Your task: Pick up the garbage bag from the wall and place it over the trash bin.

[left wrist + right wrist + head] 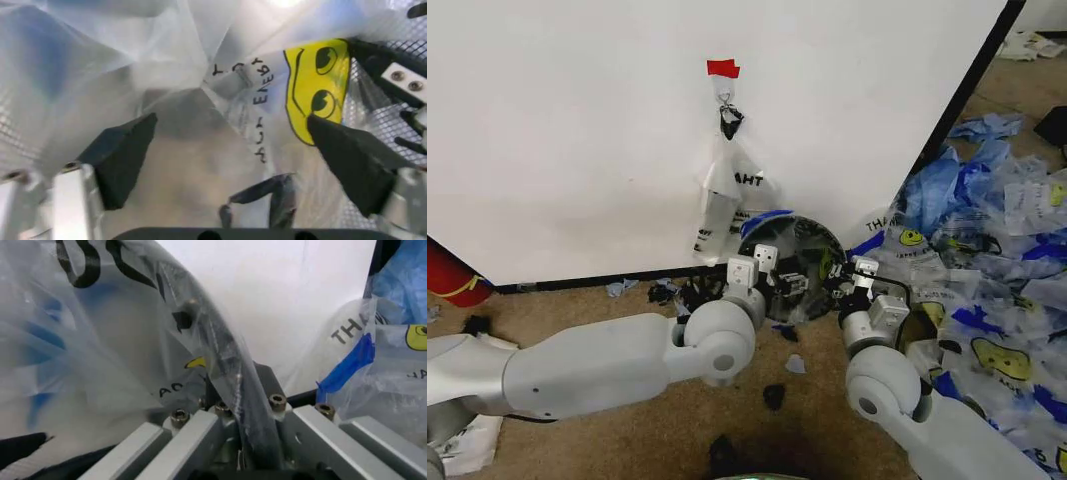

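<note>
The garbage bag (pixel 799 234), clear with black print and a yellow smiley (pixel 313 80), lies draped in and over the black mesh trash bin (pixel 812 290) at the foot of the white wall (pixel 577 130). My left gripper (pixel 756 262) is over the bin's mouth. It stands open inside the bag (pixel 200 55), with dark fingertips (pixel 123 160) wide apart and nothing between them. My right gripper (pixel 861 272) is at the bin's right rim. In the right wrist view this gripper (pixel 250 415) is shut on the bag film (pixel 100 340) where it wraps the black rim (pixel 220 355).
A narrower clear bag (pixel 724 195) hangs from a hook under red tape (pixel 723 68) on the wall. A heap of clear and blue bags (pixel 987 250) covers the floor to the right. A red cylinder (pixel 449 275) stands at the left. Black scraps (pixel 774 396) litter the carpet.
</note>
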You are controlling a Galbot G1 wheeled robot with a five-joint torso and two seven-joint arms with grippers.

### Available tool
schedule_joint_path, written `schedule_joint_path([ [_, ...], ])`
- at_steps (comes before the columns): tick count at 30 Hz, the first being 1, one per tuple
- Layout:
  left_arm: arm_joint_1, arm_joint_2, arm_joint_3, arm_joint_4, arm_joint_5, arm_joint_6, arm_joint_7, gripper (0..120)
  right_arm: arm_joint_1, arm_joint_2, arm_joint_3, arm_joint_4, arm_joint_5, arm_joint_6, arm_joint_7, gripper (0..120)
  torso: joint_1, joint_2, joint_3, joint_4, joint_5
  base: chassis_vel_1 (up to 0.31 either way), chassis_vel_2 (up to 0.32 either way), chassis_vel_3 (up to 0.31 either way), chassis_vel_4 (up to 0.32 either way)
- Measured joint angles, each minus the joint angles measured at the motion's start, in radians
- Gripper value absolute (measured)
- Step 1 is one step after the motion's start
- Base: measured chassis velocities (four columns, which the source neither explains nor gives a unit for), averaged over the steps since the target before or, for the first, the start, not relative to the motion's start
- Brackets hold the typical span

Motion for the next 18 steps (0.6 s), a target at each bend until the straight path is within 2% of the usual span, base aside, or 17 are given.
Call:
schedule_joint_path([
  [5,-0.001,-0.013,0.003,0.003,0.002,-0.012,0.018,67,-0.003,-0.001,0.001,0.000,-0.006,-0.002,-0.001,0,0.000,0.000,0.000,0.0000,0.0000,0.000,0.000,0.000,0.000],
  [8,-0.005,-0.013,0.003,-0.012,0.000,-0.016,0.025,52,0.000,-0.002,0.003,-0.004,-0.008,-0.003,-0.001,0,0.000,0.000,0.000,0.0001,-0.0001,0.000,0.000,0.000,0.000],
  [12,-0.010,-0.007,-0.003,-0.036,-0.013,-0.019,0.031,40,0.009,0.001,0.003,-0.014,-0.015,-0.006,0.006,0,0.000,0.000,0.000,0.0000,-0.0002,0.000,0.000,0.000,0.000],
  [18,-0.006,0.073,-0.056,-0.144,-0.035,-0.025,0.062,16,0.025,0.012,0.016,-0.047,-0.003,-0.009,0.033,0,0.000,0.000,0.000,0.0000,-0.0003,0.000,0.000,0.000,0.000],
])
